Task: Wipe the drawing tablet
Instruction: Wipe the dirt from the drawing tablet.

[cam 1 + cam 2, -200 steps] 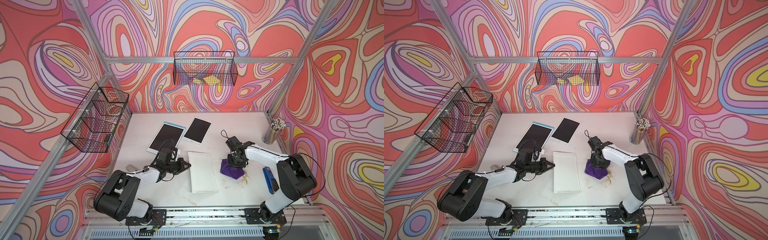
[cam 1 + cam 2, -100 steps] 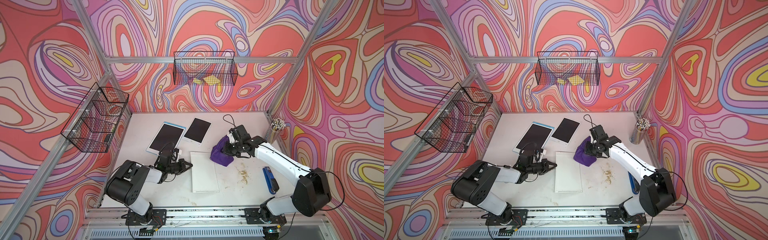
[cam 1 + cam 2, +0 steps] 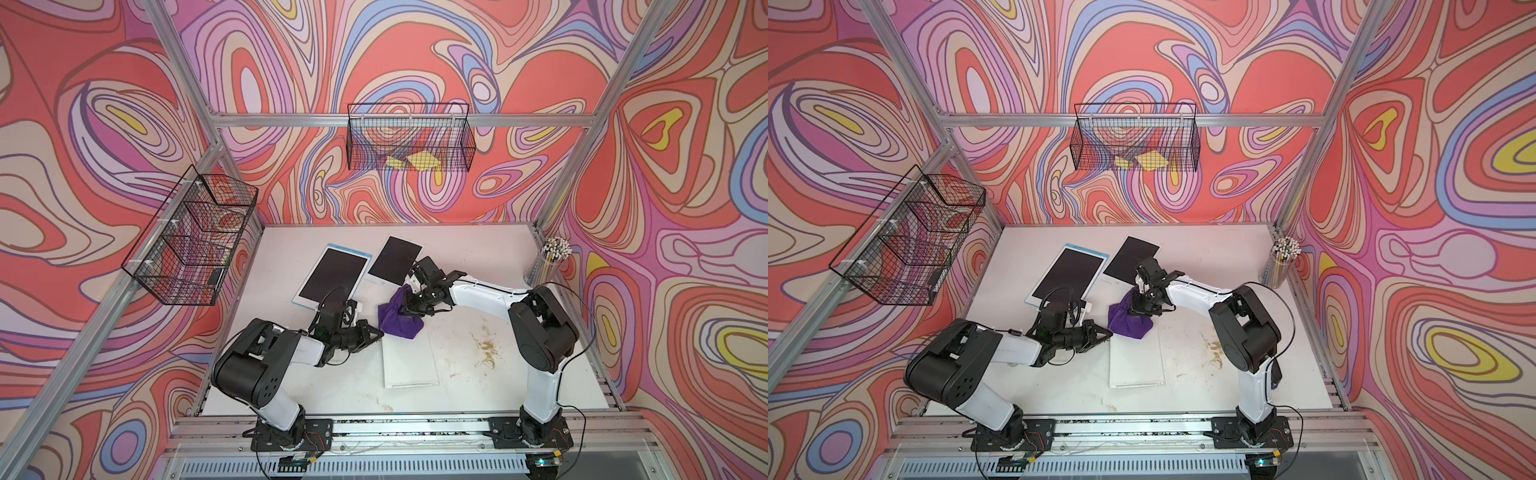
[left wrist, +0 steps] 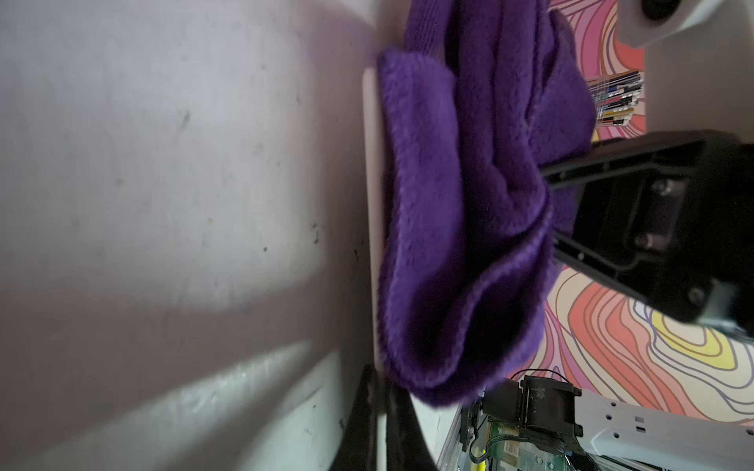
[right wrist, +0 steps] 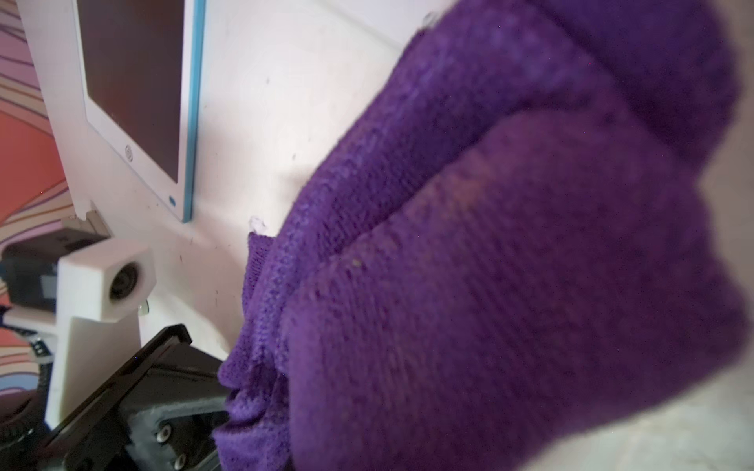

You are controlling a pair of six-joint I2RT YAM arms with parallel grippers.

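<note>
a: where's the cloth?
b: purple cloth (image 3: 399, 319) is bunched in the right jaws, and they're clamped on it. it hangs below them. its low folds sit on one end of the white tablet (image 3: 409, 361). same in both top views, cloth (image 3: 1128, 323) on tablet.
a: left jaws?
b: closed on the tablet's side edge, just beside the cloth.
a: so how far along?
b: early, i'd say. cloth is in the grip and down on the tablet, that's the done part. the long stretch of tablet running away from the right jaws is bare, no cloth on it. can't see marks on it, too pale to call clean or dirty.
a: what's left?
b: the wipe itself, probably. drag the cloth down the length, maybe back again.
a: anything else around?
b: two dark screens on the bench (image 3: 498, 266) beyond both jaws, a blue-edged tablet (image 3: 332, 276) and a black tablet (image 3: 395, 259). neither is under the cloth. brown stains (image 3: 484, 353) are on the bench out past the right jaws, off the white tablet.
</note>
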